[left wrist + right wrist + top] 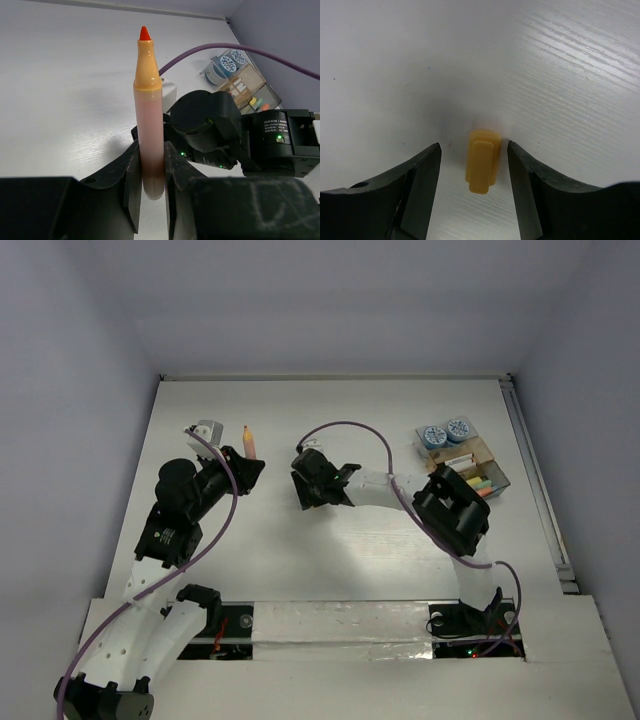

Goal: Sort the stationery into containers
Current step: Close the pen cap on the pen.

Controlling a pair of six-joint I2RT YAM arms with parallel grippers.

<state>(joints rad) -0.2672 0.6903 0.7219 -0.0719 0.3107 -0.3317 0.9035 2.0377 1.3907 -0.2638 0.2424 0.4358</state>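
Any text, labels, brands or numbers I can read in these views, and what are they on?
On the right arm's black motor housing, seen from the left wrist, a white-print label: several lines, too small and blurred to read.
On the rolls: blue-and-white pattern only, no words.
On the orange marker and the yellow piece: no print visible.
Nothing legible in the top view.

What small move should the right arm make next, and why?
Probably close the right end effector on the yellow cap: it lies on the table between the open jaws, with a gap on each side, so nothing is gripped yet.
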